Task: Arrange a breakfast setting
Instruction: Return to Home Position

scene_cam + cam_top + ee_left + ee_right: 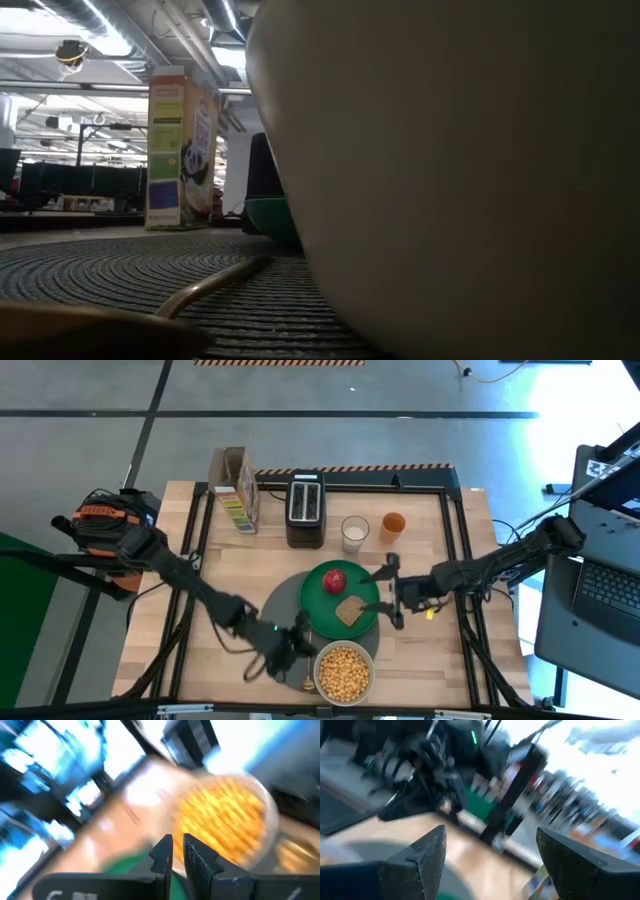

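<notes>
Item one: my left gripper point(296, 644), set over the near left part of the round grey mat point(285, 602), close to the spoon point(307, 681); its two fingers point(162, 854) are drawn almost together with only a thin slit between them, and nothing is held. Item two: my right gripper point(392, 592), at the right rim of the green plate point(325, 606); its fingers point(427, 851) are spread wide and hold nothing. Item three, the breakfast setting, all gathered on the mat at the near middle of the wooden table point(440, 660). The plate lies on the far half of the mat. The red apple point(335, 579) sits on the plate's far side, and the brown toast slice point(350, 610) lies flat just beside it on the near side. The pale bowl point(344, 646) stands at the mat's near edge, next to the plate and filled with yellow cereal point(343, 673). The spoon lies on the mat just left of the bowl; the low view shows its thin handle resting on the weave beside the bowl's wall. Item four, other stock along the far side of the table: a cereal box point(235, 490), a black toaster point(305, 510), a glass of milk point(354, 534) and an orange cup point(393, 526), all well apart from the mat
</notes>
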`<state>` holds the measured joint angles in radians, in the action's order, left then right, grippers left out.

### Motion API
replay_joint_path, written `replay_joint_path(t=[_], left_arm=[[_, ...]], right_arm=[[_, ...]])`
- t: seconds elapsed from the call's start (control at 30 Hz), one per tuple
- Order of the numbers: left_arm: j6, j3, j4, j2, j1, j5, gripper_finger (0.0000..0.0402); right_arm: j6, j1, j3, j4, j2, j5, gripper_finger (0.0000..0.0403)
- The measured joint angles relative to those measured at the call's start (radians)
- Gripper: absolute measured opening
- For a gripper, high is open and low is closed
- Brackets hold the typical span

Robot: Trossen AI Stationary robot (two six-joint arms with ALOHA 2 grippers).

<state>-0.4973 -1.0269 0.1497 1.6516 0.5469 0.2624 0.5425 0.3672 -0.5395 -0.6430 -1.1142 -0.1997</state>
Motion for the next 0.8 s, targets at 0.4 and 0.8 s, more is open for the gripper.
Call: replay_joint_path(t=[0.4,0.8], left_arm=[[0.039,0.380,0.580,-0.345,-0.443,-0.221,0.0039],[0.175,0.696,0.588,-0.969,-0.560,-0.253,0.0039]], right_arm=[[-0.009,-0.185,0.170,-0.078,0.399,0.131,0.0277],[-0.093,-0.256,0.175,0.360,0.876,0.084,0.0277]])
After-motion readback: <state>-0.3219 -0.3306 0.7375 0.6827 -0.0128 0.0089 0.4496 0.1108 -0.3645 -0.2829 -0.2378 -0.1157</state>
